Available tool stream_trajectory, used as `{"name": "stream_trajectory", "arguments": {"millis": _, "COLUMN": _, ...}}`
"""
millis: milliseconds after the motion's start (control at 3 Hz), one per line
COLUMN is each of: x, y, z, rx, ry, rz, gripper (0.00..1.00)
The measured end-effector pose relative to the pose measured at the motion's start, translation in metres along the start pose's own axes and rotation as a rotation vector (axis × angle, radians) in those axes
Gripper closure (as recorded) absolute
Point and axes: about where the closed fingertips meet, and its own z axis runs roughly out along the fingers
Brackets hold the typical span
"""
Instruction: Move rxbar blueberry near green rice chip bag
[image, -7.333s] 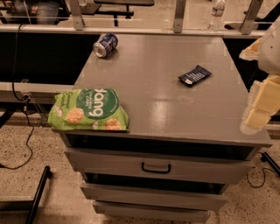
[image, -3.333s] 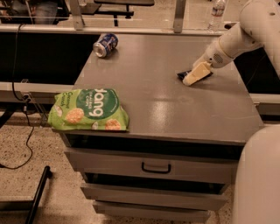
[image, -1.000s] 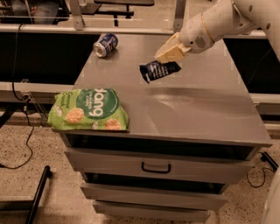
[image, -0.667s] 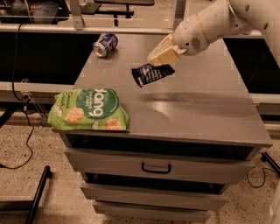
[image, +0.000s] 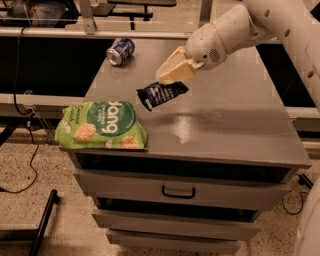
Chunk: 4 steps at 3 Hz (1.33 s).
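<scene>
The rxbar blueberry (image: 161, 94), a small dark navy wrapper with white print, hangs tilted in the air above the grey cabinet top (image: 230, 120). My gripper (image: 172, 76) is shut on its upper long edge and holds it just right of and above the green rice chip bag (image: 101, 125). The bag is a puffy light-green bag with a dark green circle and white lettering. It lies flat at the front left corner of the top. My white arm reaches in from the upper right.
A blue soda can (image: 120, 51) lies on its side at the back left of the top. Drawers with a dark handle (image: 178, 192) face front below. A cable (image: 27, 150) and a black leg (image: 44, 222) are on the floor at left.
My gripper has carried the rxbar leftward and toward the front, from the right part of the top to just beside the green bag. The bag and can have not moved.
</scene>
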Motion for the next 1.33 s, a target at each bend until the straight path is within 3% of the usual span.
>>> {"name": "stream_trajectory", "arguments": {"millis": 333, "x": -0.0037, "y": 0.0066, "z": 0.0114, "rx": -0.069, "ry": -0.013, "rz": -0.028, "gripper": 0.85}}
{"name": "stream_trajectory", "arguments": {"millis": 667, "x": -0.0049, "y": 0.0062, "z": 0.0153, "rx": -0.077, "ry": -0.016, "rz": -0.031, "gripper": 0.54}}
{"name": "stream_trajectory", "arguments": {"millis": 1333, "x": -0.0067, "y": 0.0040, "z": 0.0206, "rx": -0.077, "ry": -0.021, "rz": -0.032, "gripper": 0.07}}
